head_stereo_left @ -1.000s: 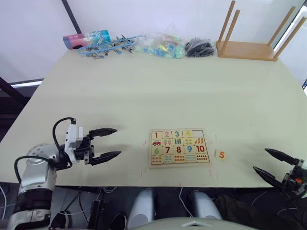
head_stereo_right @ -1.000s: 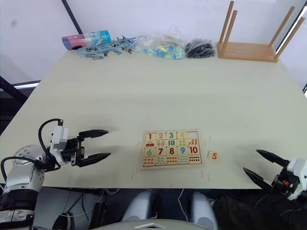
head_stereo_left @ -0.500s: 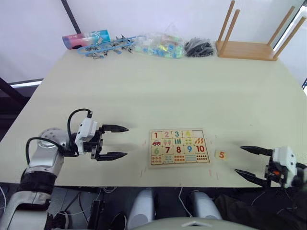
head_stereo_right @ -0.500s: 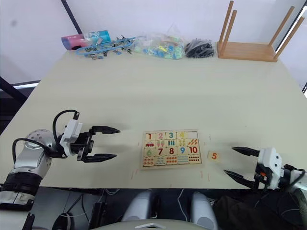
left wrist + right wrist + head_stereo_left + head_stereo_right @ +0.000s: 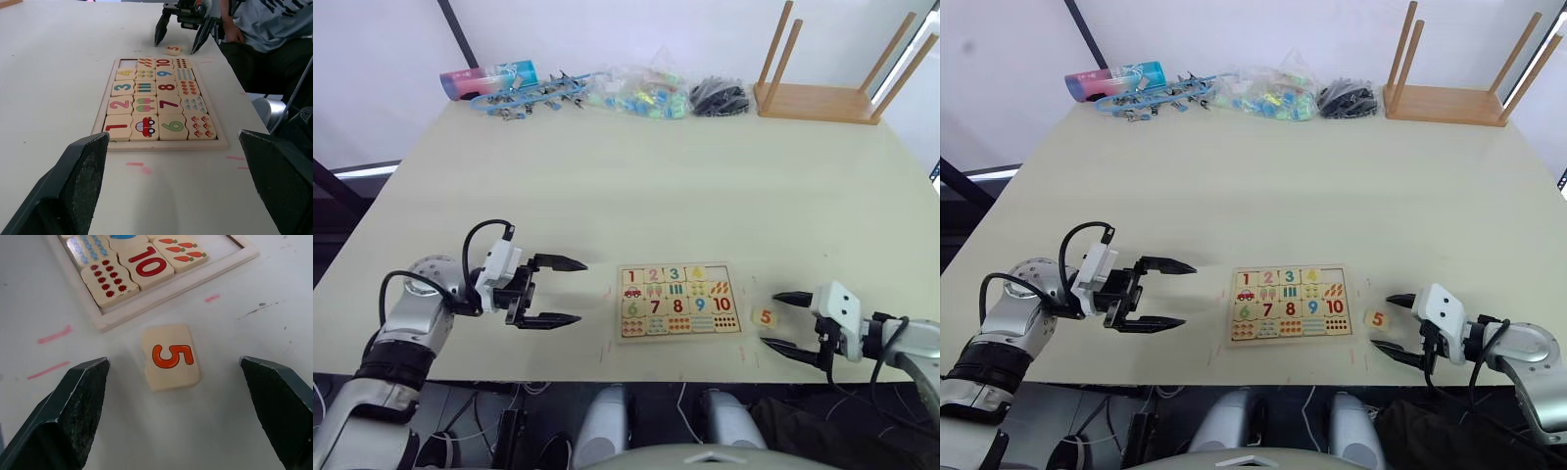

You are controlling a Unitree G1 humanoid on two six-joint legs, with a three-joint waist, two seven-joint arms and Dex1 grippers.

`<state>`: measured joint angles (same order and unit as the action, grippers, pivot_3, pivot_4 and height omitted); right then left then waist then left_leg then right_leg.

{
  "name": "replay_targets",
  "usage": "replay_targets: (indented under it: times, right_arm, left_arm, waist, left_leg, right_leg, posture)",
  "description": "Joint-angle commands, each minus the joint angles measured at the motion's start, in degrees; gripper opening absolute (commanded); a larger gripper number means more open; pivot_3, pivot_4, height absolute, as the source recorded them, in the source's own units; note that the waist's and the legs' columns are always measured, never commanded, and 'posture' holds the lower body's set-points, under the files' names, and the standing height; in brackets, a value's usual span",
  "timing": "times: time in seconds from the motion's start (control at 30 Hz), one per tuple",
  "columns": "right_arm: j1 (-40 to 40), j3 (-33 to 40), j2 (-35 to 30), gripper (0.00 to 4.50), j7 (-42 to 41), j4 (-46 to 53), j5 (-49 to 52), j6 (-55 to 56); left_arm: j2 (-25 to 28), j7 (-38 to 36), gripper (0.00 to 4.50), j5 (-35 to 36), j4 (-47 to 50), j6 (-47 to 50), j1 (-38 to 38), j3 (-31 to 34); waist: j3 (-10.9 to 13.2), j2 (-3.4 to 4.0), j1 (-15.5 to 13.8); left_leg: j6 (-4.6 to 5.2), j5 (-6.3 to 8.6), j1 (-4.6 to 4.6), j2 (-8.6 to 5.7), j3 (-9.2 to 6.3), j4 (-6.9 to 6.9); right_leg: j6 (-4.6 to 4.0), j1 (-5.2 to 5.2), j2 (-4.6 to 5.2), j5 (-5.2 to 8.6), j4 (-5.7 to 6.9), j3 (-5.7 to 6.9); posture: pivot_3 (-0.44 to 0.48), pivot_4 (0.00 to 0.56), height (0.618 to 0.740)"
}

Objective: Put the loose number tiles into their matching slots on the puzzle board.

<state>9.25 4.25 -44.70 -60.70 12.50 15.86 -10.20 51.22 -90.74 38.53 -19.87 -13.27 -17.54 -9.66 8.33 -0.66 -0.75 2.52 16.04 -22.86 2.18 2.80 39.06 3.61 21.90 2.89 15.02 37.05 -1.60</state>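
Note:
The puzzle board (image 5: 678, 300) lies flat near the table's front edge. Tiles 1 to 4 sit in its top row, and the slot (image 5: 128, 62) at the right end of that row is bare. One loose number tile, the orange 5 (image 5: 765, 316), lies flat on the table just right of the board. My right gripper (image 5: 173, 361) is open and low, one finger on each side of the 5 tile (image 5: 171, 357), touching nothing. My left gripper (image 5: 579, 292) is open and holds nothing, a short way left of the board and pointing at it.
An upturned wooden stool (image 5: 822, 98) stands at the back right. Along the far edge lie a pink-and-blue tube (image 5: 489, 78), blue clips (image 5: 533, 98), a bag of coloured pieces (image 5: 636, 93) and a black pile (image 5: 720, 98). A seated person (image 5: 264, 29) is beyond the front edge.
My right gripper has come in from the table's front right corner and now straddles the 5 tile. My left gripper has moved right, closer to the board. The tile has not moved.

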Motion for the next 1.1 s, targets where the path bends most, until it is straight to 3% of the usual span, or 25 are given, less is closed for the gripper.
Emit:
replay_targets:
  times: [0.03,0.27,0.53,0.87,1.1]
  right_arm:
    - [-0.59,-1.20,-1.21,4.43,0.06,0.18,-1.43,-0.32]
    - [-1.65,-3.07,-2.16,4.43,0.11,0.52,-2.56,-1.28]
    - [-1.51,-3.69,-2.26,0.93,0.78,-0.65,-2.66,-0.14]
    - [-2.23,-2.63,-4.42,0.90,-0.51,1.85,-1.10,-1.65]
    - [-7.86,-3.76,-7.84,0.90,-0.71,6.40,-1.05,-8.47]
  left_arm:
    - [1.00,-1.76,4.50,1.34,0.71,-1.11,-0.74,-0.34]
    - [0.87,-1.76,4.50,1.18,0.48,-1.32,-0.79,-0.13]
    - [0.78,-1.76,4.50,0.99,-0.07,-1.69,-0.99,-0.04]
    - [0.74,-1.76,4.50,1.13,-0.55,-2.06,-1.10,-0.05]
    - [0.04,-1.76,4.50,1.10,-0.10,-2.13,-0.53,0.77]
  waist:
    - [0.00,-0.01,0.00]
    - [-0.02,-0.04,0.03]
    - [-0.06,-0.11,0.01]
    - [-0.06,-0.11,-0.10]
    - [-0.01,-0.05,-0.01]
  left_leg:
    - [0.00,0.00,0.00,0.00,0.00,0.00]
    - [0.00,0.00,0.01,0.01,-0.01,0.00]
    - [0.00,0.00,0.02,0.02,0.00,0.01]
    - [0.00,0.00,0.01,0.02,-0.01,0.02]
    - [0.00,0.00,-0.01,0.03,-0.01,0.03]
  right_leg:
    - [0.00,0.00,0.00,0.00,0.00,0.00]
    - [0.00,0.00,-0.03,0.00,0.00,0.00]
    - [0.00,-0.01,-0.03,0.00,0.00,0.00]
    - [0.00,-0.01,-0.01,0.00,0.00,0.00]
    - [0.00,0.01,-0.02,0.00,0.00,0.00]
  posture:
    - [0.000,0.150,0.737]
    - [0.000,0.150,0.737]
    - [0.000,0.150,0.737]
    - [0.000,0.150,0.737]
    - [0.000,0.150,0.737]
